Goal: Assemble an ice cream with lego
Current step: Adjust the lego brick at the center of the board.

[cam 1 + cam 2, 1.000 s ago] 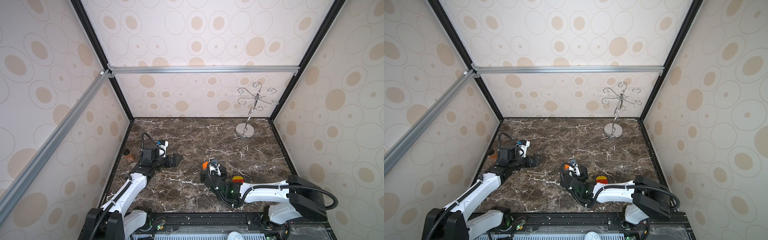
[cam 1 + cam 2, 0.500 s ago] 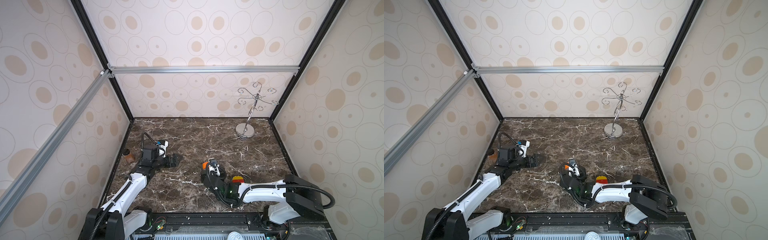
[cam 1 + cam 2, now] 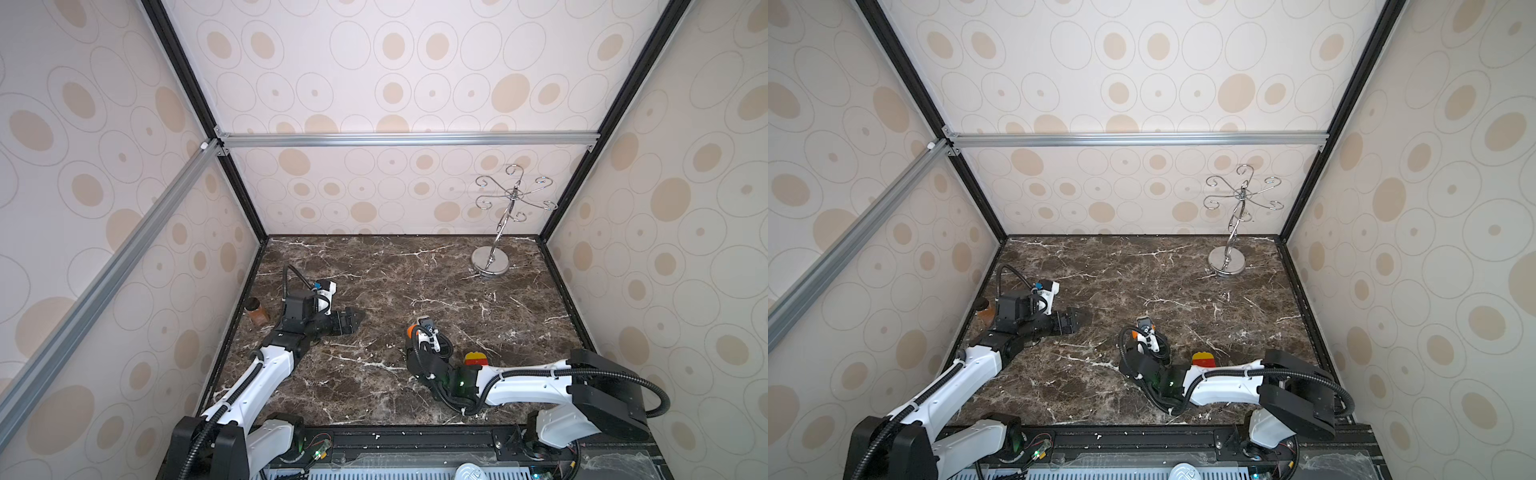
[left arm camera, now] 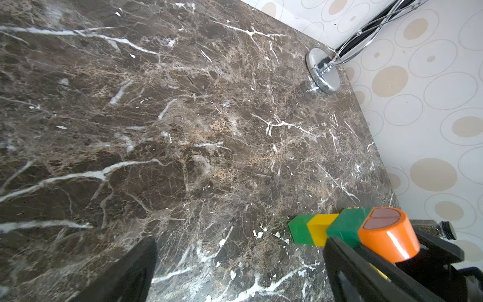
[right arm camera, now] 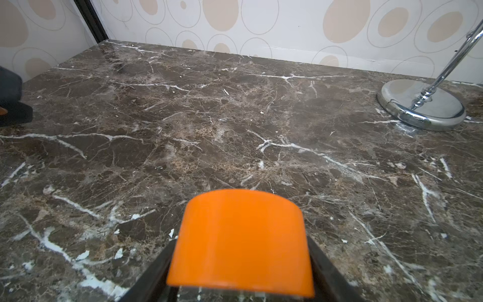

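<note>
Hardly anything has shifted in the top views since a second ago; both arms and the bricks sit where they were. My right arm lies low along the front of the marble table (image 3: 395,266), reaching leftward from its base, then bends at the elbow toward the back wall; the right gripper (image 5: 240,244) tips down over the lego stack (image 4: 342,224), near the middle front of the table. Its fingers flank the orange dome (image 5: 240,222) on both sides with no gap I can see, but I cannot tell whether they press on it. The stack stands on the table, long axis upright: a small green brick at the foot, yellow above it, a wider green one, then the dome, curve up; the dome's flat face looks toward my left arm. A red-and-yellow piece (image 3: 475,358) lies just beside the right forearm, apart from the stack. My left arm stretches diagonally from the front left corner, forearm low; the left gripper (image 3: 351,323) slants down, pointing toward the stack but apart from it, jaws wide, holding nothing. A brown jar (image 3: 257,312) stands by the left wall; a chrome stand (image 3: 490,266) stands near the back right corner.
</note>
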You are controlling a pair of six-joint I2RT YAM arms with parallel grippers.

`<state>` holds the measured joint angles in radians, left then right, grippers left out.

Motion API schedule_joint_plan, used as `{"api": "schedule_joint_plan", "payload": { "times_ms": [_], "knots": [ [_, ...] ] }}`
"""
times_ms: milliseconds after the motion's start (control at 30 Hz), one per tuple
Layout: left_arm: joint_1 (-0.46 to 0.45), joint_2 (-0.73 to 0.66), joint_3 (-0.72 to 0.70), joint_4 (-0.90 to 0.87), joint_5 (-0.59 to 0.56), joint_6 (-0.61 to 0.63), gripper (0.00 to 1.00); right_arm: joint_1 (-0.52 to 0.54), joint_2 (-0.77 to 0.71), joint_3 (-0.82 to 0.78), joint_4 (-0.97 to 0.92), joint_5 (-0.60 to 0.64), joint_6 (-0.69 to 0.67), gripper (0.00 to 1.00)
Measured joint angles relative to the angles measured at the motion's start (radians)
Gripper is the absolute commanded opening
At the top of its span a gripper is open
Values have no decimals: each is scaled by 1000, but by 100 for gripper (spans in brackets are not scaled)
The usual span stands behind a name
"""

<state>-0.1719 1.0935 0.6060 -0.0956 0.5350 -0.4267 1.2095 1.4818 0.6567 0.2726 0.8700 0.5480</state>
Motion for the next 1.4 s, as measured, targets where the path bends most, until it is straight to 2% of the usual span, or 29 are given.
{"api": "schedule_joint_plan", "payload": {
  "times_ms": [333,633,900,1400],
  "knots": [
    [2,0,0,-3,-3,0,100,0,0,6,-7,-8,-38,42],
    [2,0,0,-4,-3,0,100,0,-72,80,-127,-38,-71,29],
    [2,0,0,-4,-2,0,100,-27,-124,216,-372,-111,-31,14],
    [2,0,0,-3,0,0,100,-167,-101,510,-871,-423,28,10]
  ]
}}
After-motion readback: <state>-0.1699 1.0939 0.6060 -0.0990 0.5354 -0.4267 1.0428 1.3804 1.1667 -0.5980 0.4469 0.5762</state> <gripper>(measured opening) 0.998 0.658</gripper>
